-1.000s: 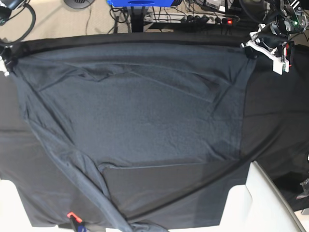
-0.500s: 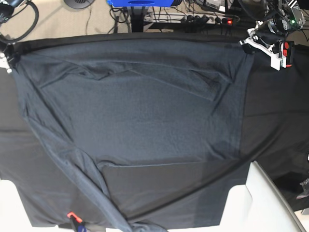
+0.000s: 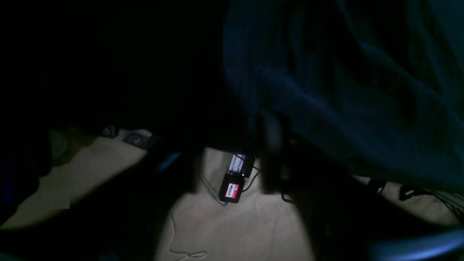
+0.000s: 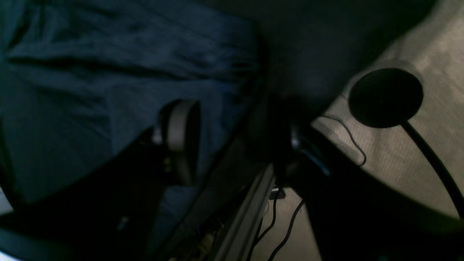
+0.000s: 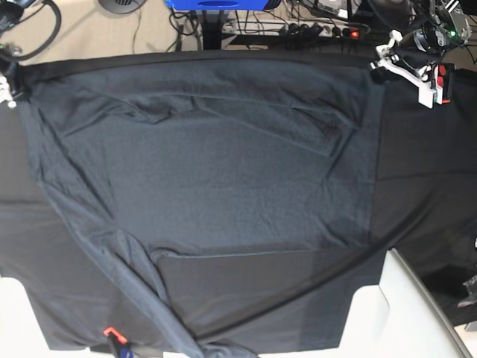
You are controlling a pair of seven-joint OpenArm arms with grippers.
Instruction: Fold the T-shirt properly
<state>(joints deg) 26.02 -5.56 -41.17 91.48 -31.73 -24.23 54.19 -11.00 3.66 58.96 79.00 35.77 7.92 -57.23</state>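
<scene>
The dark slate-grey T-shirt [image 5: 223,171] lies spread flat over most of the table, its top edge along the far table edge. One long sleeve [image 5: 127,268] runs diagonally down to the front. My left gripper [image 5: 381,66] stands at the shirt's far right corner. In the left wrist view its jaws [image 3: 230,163] are apart with floor showing between them, and the T-shirt [image 3: 344,90] lies beside them. My right gripper [image 5: 7,86] is at the far left corner. Its jaws [image 4: 235,145] are apart, and one finger [image 4: 181,141] is over the T-shirt [image 4: 90,90].
A black table cloth [image 5: 432,186] covers the table. White surfaces [image 5: 406,313] show at the front corners. A small orange tag [image 5: 110,330] sits at the front left. Beyond the far edge are a power strip [image 5: 320,30], cables and a round black stand base [image 4: 386,98] on the floor.
Both grippers have opened and let go of the shirt's far corners. The shirt's top edge has shifted slightly toward the far table edge and now lies there.
</scene>
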